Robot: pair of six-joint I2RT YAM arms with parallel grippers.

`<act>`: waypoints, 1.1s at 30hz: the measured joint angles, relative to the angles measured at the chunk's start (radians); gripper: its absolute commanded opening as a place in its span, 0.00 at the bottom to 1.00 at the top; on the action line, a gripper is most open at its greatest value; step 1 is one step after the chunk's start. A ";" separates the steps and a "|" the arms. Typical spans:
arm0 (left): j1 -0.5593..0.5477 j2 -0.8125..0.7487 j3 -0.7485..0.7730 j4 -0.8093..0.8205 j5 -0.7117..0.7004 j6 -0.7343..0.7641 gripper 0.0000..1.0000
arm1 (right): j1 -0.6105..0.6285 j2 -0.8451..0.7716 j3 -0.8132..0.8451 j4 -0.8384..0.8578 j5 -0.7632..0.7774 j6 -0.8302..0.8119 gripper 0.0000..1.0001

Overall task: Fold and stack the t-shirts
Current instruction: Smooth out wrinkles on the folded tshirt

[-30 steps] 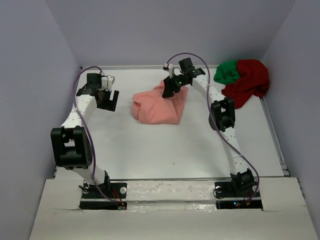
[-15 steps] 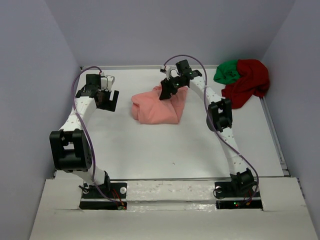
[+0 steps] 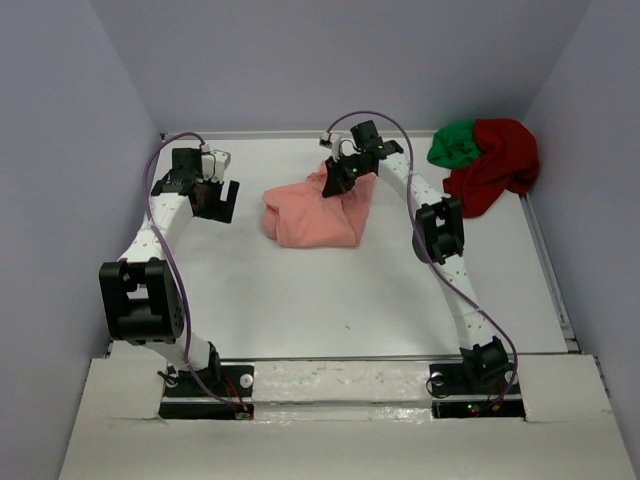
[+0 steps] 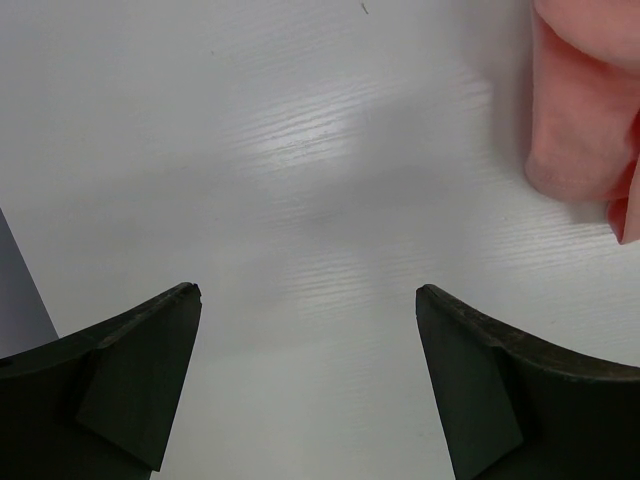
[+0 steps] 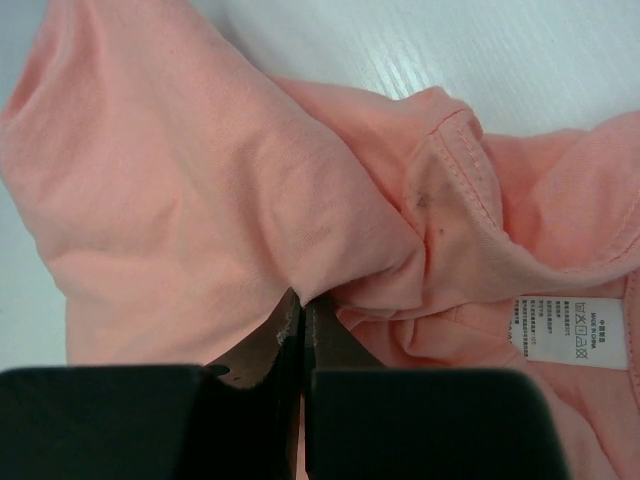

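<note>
The salmon-pink t-shirt (image 3: 310, 215) lies crumpled at mid-table. My right gripper (image 3: 335, 185) sits at its far edge. In the right wrist view the jaws (image 5: 302, 300) are pressed together with a fold of the pink cloth (image 5: 200, 170) gathered into their tips; the white neck tag (image 5: 570, 330) shows to the right. My left gripper (image 3: 218, 200) hovers open to the left of the shirt, with bare table between its fingers (image 4: 308, 290) and the pink cloth (image 4: 575, 120) at the right edge of its view. The dark red t-shirt (image 3: 500, 160) and green t-shirt (image 3: 455, 143) are bunched together at the back right corner.
The white table (image 3: 300, 290) is enclosed by grey walls at the left, back and right. A raised rail runs along its right edge (image 3: 548, 260). The arm bases stand at the near edge.
The right gripper has closed on a fold at the pink shirt's far edge. The left arm has barely moved.
</note>
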 measured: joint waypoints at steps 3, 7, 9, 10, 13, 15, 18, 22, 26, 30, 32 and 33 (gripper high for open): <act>0.000 0.000 0.000 0.001 0.008 0.000 0.99 | 0.000 0.000 -0.006 -0.001 0.014 -0.010 0.00; 0.000 0.000 0.000 0.002 0.016 0.000 0.99 | 0.004 -0.039 -0.065 -0.005 0.076 -0.030 0.00; 0.000 0.000 0.000 0.001 0.021 0.000 0.99 | 0.006 -0.081 -0.108 -0.011 0.124 -0.040 0.00; 0.000 0.000 0.000 0.002 0.024 0.000 0.99 | 0.006 -0.119 -0.139 -0.011 0.159 -0.044 0.00; 0.000 0.000 0.000 0.002 0.035 0.000 0.99 | 0.007 -0.214 -0.207 -0.007 0.225 -0.052 0.00; 0.000 0.000 0.000 0.003 0.041 0.000 0.99 | 0.009 -0.286 -0.254 -0.007 0.269 -0.056 0.00; 0.000 0.000 0.000 0.002 0.049 0.000 0.99 | 0.011 -0.396 -0.300 -0.005 0.332 -0.069 0.00; 0.000 0.000 0.000 0.002 0.062 0.000 0.99 | 0.011 -0.479 -0.331 -0.002 0.391 -0.082 0.00; 0.000 -0.010 0.000 0.002 0.068 0.000 0.99 | 0.011 -0.520 -0.370 0.002 0.428 -0.091 0.00; 0.000 -0.032 0.000 0.003 0.076 0.000 0.99 | 0.011 -0.549 -0.443 0.018 0.466 -0.094 0.00; 0.000 -0.039 0.000 0.006 0.079 0.000 0.99 | 0.011 -0.557 -0.473 0.020 0.494 -0.089 0.00; 0.000 -0.041 0.000 0.006 0.080 0.001 0.99 | 0.011 -0.560 -0.491 0.023 0.516 -0.083 0.00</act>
